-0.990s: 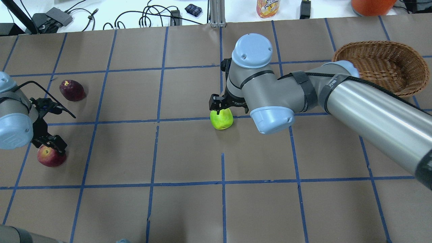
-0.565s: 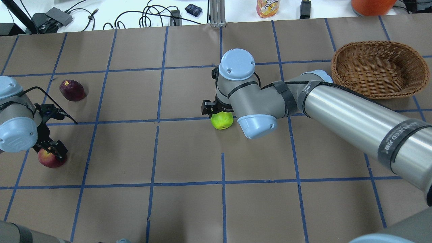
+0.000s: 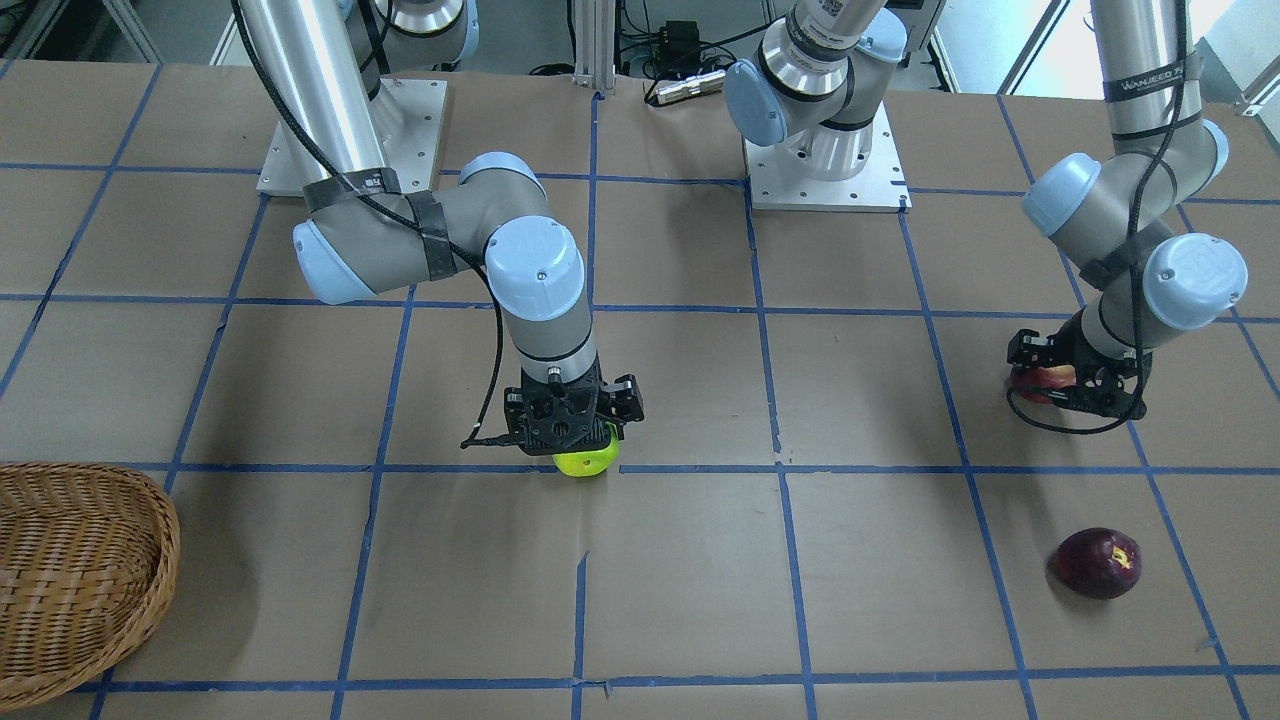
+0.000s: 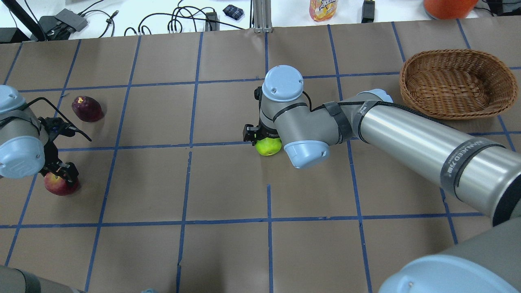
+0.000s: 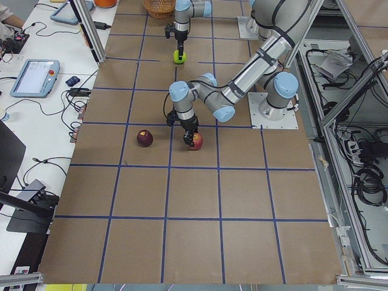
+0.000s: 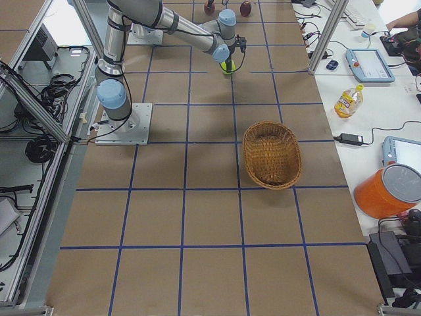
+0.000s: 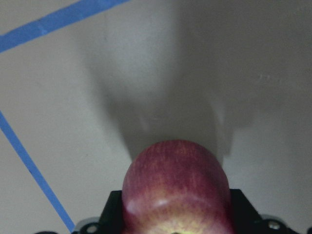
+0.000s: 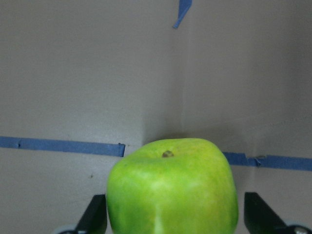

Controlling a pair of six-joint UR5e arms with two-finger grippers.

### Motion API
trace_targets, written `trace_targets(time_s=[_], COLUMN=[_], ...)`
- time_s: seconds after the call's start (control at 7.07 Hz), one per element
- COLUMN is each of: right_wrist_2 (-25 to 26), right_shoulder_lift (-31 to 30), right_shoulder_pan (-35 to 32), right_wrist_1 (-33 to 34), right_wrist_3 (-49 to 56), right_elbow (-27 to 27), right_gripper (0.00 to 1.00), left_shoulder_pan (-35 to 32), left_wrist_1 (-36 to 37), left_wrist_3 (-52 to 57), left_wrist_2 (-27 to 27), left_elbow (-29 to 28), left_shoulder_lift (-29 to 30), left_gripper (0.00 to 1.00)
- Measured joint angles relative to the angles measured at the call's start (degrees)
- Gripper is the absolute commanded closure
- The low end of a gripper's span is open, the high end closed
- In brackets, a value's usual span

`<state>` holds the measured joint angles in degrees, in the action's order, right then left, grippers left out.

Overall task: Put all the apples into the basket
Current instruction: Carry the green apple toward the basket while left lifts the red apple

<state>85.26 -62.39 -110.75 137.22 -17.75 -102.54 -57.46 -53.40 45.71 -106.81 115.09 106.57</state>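
The lime-green apple sits on a blue tape line at mid-table. My right gripper is low over it and open; in the right wrist view its fingers flank the apple, with a thin gap on the right. My left gripper is shut on the red apple, which fills the left wrist view between the dark pads. The maroon apple lies free beyond the left gripper. The wicker basket stands empty at the far right.
The table is brown paper with a blue tape grid. Cables, a juice bottle and an orange container lie on the white bench beyond the far edge. The right forearm stretches over the table's right half, just in front of the basket.
My right gripper has come down around the green apple, which has stayed in place. My left gripper has closed in on the red apple, which has shifted slightly up in the view.
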Motion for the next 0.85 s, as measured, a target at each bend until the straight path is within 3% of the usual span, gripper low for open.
trace_targets(time_s=[0.14, 0.57, 0.85], right_wrist_2=[-0.05, -0.51, -0.35], right_shoulder_lift=[0.73, -0.64, -4.17], right_shoulder_pan=[0.09, 1.34, 7.03], right_wrist_1=[0.46, -2.26, -8.07], right_wrist_3=[-0.07, -0.37, 0.14], right_elbow=[0.20, 1.77, 3.84], right_gripper=[1.00, 1.00, 1.00], left_shoulder_pan=[-1.49, -10.72, -17.95], left_wrist_1=[-2.87, -6.85, -7.91], left_wrist_3=[-2.40, -15.80, -28.21], left_wrist_2=[0.60, 4.90, 9.94], left_elbow=[-1.80, -3.73, -4.10], left_shoulder_lift=[-0.09, -1.48, -1.37], left_gripper=[0.88, 0.88, 0.88])
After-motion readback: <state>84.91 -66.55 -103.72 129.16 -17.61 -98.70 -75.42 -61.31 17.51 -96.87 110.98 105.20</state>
